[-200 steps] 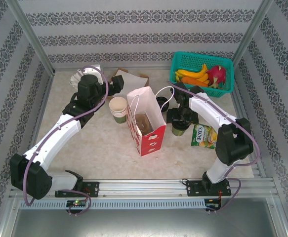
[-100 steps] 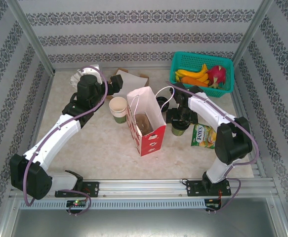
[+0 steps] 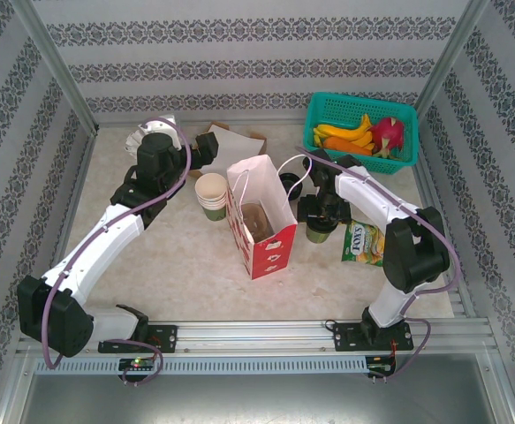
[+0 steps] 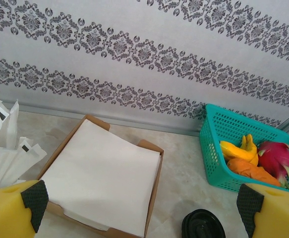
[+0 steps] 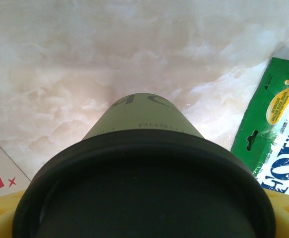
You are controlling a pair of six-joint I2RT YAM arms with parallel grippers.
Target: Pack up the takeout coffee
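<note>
1. Takeout coffee cup [image 5: 144, 124], dark green with its black lid on, stands upright on the table just to the right of the red paper bag [image 3: 261, 225].
2. Your right gripper [image 3: 319, 221] straddles that cup, with a yellow pad [image 5: 0, 220] on each side of the lid's rim. You cannot tell whether the pads are clamping it or only sitting close.
3. Your left gripper [image 4: 144, 213] is spread wide with nothing between its pads. It hangs over the far left of the table, facing the cardboard box of white paper [image 4: 99, 173].
4. You have a stack of unlidded cups [image 3: 211, 196] just left of the bag, and a loose black lid [image 4: 202, 225] lying flat beyond the bag.
5. A green sweet packet [image 5: 278, 129] lies just right of the lidded cup, and the teal fruit basket [image 4: 218, 144] sits in the far right corner.
</note>
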